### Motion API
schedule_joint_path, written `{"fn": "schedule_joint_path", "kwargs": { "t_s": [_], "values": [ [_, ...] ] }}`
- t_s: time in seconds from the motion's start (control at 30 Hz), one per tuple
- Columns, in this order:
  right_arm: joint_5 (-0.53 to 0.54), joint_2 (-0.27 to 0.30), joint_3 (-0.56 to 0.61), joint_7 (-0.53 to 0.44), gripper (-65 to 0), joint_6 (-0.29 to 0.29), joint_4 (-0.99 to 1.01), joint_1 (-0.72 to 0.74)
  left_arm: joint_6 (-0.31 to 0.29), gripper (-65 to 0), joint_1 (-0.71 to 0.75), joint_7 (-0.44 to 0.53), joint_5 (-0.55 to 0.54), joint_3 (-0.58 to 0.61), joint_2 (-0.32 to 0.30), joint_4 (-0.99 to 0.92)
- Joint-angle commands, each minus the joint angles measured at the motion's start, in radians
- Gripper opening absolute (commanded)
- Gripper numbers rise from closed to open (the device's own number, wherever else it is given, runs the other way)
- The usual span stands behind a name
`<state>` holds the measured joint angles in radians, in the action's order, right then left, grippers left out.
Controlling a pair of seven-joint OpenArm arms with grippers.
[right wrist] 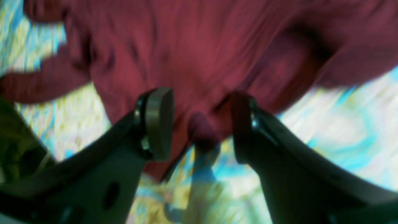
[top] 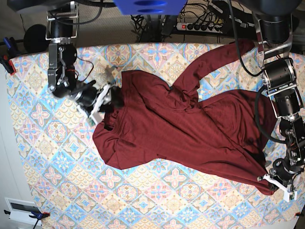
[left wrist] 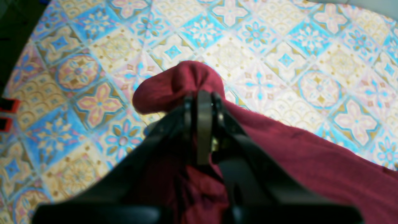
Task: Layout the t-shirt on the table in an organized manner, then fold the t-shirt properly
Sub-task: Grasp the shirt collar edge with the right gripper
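Observation:
The dark maroon t-shirt [top: 190, 129] lies crumpled across the patterned table [top: 57, 157], one sleeve stretching toward the far right corner. My left gripper [top: 272, 181] is at the near right edge, shut on a bunched corner of the t-shirt [left wrist: 180, 81]; its fingers [left wrist: 203, 102] meet in the cloth. My right gripper [top: 106, 102] is at the shirt's left edge, tilted toward it. In the blurred right wrist view that gripper [right wrist: 200, 123] stands open, its pads [right wrist: 158, 121] wide apart, with a loose fold of the t-shirt [right wrist: 202, 56] below them.
A power strip with cables [top: 209, 24] lies behind the table's far edge. Red clamps [left wrist: 6, 105] grip the table's side edge. A white box [top: 21, 210] sits off the near left corner. Bare patterned cloth shows along the table's front and left.

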<state>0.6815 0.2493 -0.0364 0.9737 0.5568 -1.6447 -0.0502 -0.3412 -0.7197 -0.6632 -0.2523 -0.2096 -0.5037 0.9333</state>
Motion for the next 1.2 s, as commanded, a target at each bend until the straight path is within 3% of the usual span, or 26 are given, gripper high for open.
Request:
{"fn": "schedule_joint_path", "kwargs": {
  "t_s": [0.0,0.17,0.5,0.93,1.17],
  "values": [
    [0.016,0.009,-0.006,-0.019,-36.8,0.006,-0.033,-0.010,0.001,-64.9,-0.030,0.024,-0.008,-0.004,-0.017,0.019],
    [0.016,0.008,-0.004,-0.022,-36.8,0.006,-0.056,-0.076,0.001,-64.9,-0.015,0.029,-0.008,-0.004,-0.014,0.019],
    [0.014,-0.075,0.003,-0.020,-36.8,0.006,-0.004,-0.076,0.001,-64.9,-0.013,0.029,-0.008,-0.004,-0.017,0.019],
    [0.014,-0.080,-0.007,-0.029,-36.8,0.006,-0.012,-0.156,0.000,-65.0,0.001,0.029,-0.008,-0.004,-0.020,0.019],
    [0.014,-0.080,-0.063,-0.026,-36.8,0.006,-0.027,-0.191,0.000,-65.0,0.024,0.024,-0.098,-0.004,-0.022,0.019]
  ]
}}
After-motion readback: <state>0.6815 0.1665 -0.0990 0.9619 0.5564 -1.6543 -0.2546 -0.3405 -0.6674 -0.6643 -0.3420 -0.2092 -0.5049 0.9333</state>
